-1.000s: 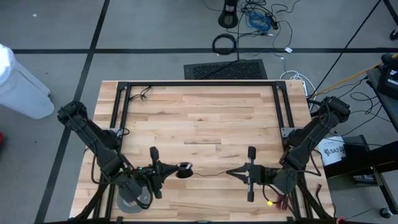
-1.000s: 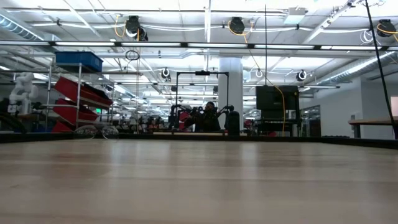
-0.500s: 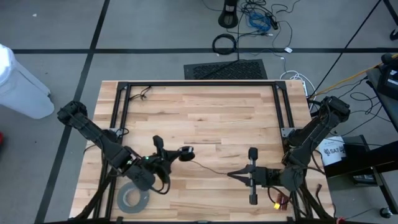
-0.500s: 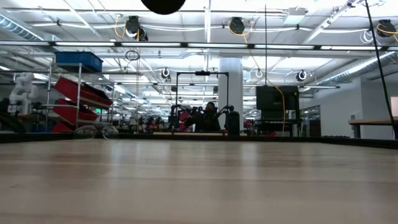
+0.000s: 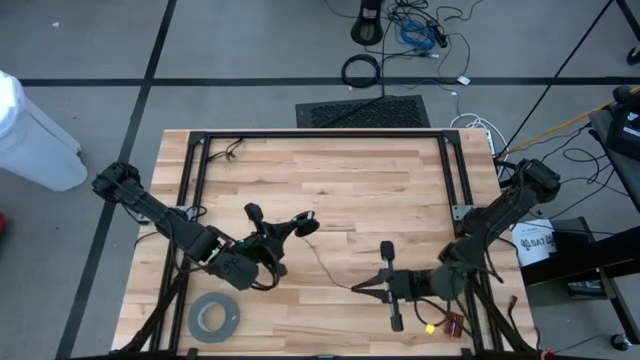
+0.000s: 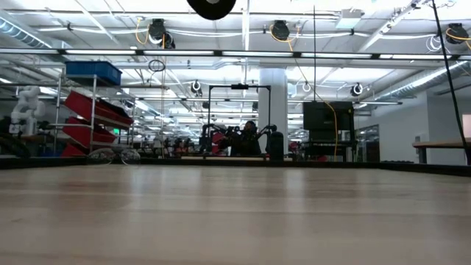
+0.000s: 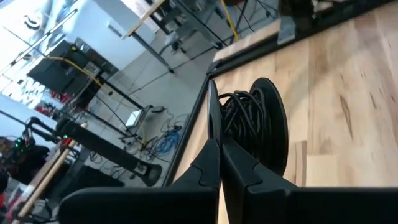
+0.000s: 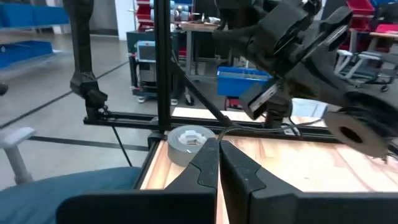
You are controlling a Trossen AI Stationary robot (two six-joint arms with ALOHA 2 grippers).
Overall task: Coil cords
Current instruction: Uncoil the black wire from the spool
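Two arms are at work over my table (image 5: 330, 190), and I read both from above. At about 8 o'clock from the table's middle my left gripper (image 5: 300, 224) sits with its fingers pinched narrow on the spool (image 5: 309, 223), the little round black disc; my left wrist camera shows the same disc (image 7: 264, 127) just past the closed fingertips, with dark wire bunched against its face. In my low camera the disc (image 6: 211, 6) hangs at 12 o'clock, well above the wood. At about 5 o'clock from the middle my right gripper (image 5: 358, 289) is drawn down tight as well, its tips meeting on the wire (image 5: 325, 266), which runs in a thin wavy line across the boards from the disc toward 4 o'clock, ending at those tips. From my right wrist camera I see the closed fingers (image 8: 214, 163) pointing toward the left arm. A grey tape roll (image 5: 214, 318) lies flat near the table's 7 o'clock corner, apart from both grippers.
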